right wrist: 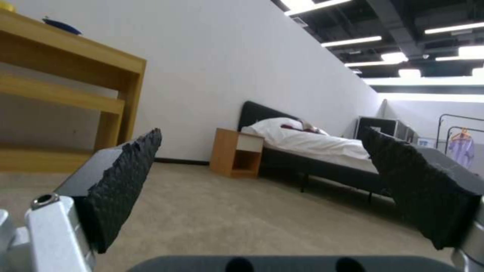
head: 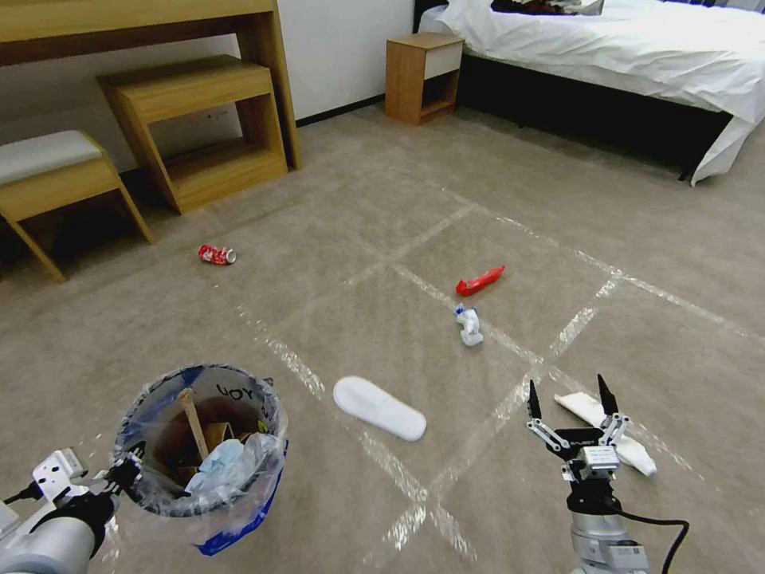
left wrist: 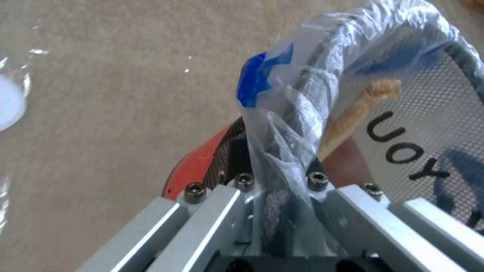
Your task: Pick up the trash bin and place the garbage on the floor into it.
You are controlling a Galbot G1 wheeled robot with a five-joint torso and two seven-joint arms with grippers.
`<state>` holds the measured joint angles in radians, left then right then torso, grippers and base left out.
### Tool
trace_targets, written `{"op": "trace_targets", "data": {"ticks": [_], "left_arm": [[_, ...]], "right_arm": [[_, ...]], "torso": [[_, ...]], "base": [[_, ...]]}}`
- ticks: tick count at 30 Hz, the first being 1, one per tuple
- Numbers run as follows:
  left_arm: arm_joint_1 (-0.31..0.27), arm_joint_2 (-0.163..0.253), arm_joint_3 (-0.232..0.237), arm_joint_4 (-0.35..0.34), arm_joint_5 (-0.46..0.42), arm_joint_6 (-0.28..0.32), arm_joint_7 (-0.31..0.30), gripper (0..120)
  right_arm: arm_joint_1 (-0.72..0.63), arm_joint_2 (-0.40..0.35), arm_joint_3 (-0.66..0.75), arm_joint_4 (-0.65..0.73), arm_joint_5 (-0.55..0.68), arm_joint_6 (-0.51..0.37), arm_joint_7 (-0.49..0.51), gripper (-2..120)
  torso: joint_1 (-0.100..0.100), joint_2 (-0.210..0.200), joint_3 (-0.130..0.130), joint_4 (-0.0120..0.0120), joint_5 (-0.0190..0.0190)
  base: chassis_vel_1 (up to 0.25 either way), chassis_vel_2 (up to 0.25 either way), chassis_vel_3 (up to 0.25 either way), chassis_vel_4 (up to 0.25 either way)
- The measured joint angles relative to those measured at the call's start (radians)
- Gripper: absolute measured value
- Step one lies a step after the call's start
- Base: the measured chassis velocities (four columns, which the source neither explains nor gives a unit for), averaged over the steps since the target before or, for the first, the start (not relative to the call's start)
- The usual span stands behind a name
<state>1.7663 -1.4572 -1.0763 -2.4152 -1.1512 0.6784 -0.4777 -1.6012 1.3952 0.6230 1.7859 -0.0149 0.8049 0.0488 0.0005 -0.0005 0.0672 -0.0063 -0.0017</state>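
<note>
**A:** Where is the bin, and which arm has it?

**B:** In the head view, the small round red-and-blue trash bin (head: 203,446), lined with a crinkled clear plastic bag, sits at about 7 o'clock. The left pincer (head: 127,470) is pressed together on the bin's rim at its 9 o'clock side. The left wrist view shows the bag and rim pinched between the metal fingers (left wrist: 211,211). Inside the bin are a wooden stick (head: 194,421), something brown and something pale blue.

**A:** And the other arm?

**B:** The right pincer (head: 571,402) is at about 5 o'clock, pointing up and forward, its two black fingertips spread apart with nothing between them. The right wrist view shows the ridged pads (right wrist: 126,177) wide open, with the room beyond.

**A:** What lies on the floor?

**B:** The beige-grey carpeted floor (head: 382,239), crossed by shiny clear tape strips, carries several pieces. A white flat slipper (head: 378,408) lies just below centre, between the bin and the right pincer. A second white slipper (head: 610,430) lies just behind the right pincer, partly hidden by it. A crumpled white-and-blue plastic piece lies at centre, with a red wrapper (head: 480,281) just beyond it toward 12 o'clock. A red can (head: 217,254) lies on its side at 10 o'clock, well apart from the rest.
</note>
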Motion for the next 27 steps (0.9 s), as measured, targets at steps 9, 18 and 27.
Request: {"op": "trace_targets", "data": {"ticks": [9, 18, 27], "left_arm": [[0.001, 0.000, 0.000, -0.001, 0.000, -0.001, 0.000, 0], [-0.002, 0.001, -0.003, -0.001, -0.001, -0.003, -0.001, 0], [0.002, 0.003, -0.009, -0.001, -0.005, -0.004, -0.002, 0]], "right_arm": [[0.007, 0.000, -0.002, -0.007, -0.009, 0.001, -0.002, 100], [0.015, 0.002, -0.001, -0.008, -0.017, 0.002, -0.002, 100], [0.063, -0.031, 0.031, 0.000, -0.008, -0.036, -0.004, 100]], "torso": [[0.000, 0.000, 0.000, 0.0000, -0.0002], [0.000, 0.000, 0.000, 0.0000, -0.0002], [0.000, 0.000, 0.000, 0.0000, -0.0001]], "base": [[-0.192, 0.188, 0.195, -0.214], [-0.037, 0.024, 0.037, -0.031], [0.000, 0.000, 0.000, 0.000]]}}
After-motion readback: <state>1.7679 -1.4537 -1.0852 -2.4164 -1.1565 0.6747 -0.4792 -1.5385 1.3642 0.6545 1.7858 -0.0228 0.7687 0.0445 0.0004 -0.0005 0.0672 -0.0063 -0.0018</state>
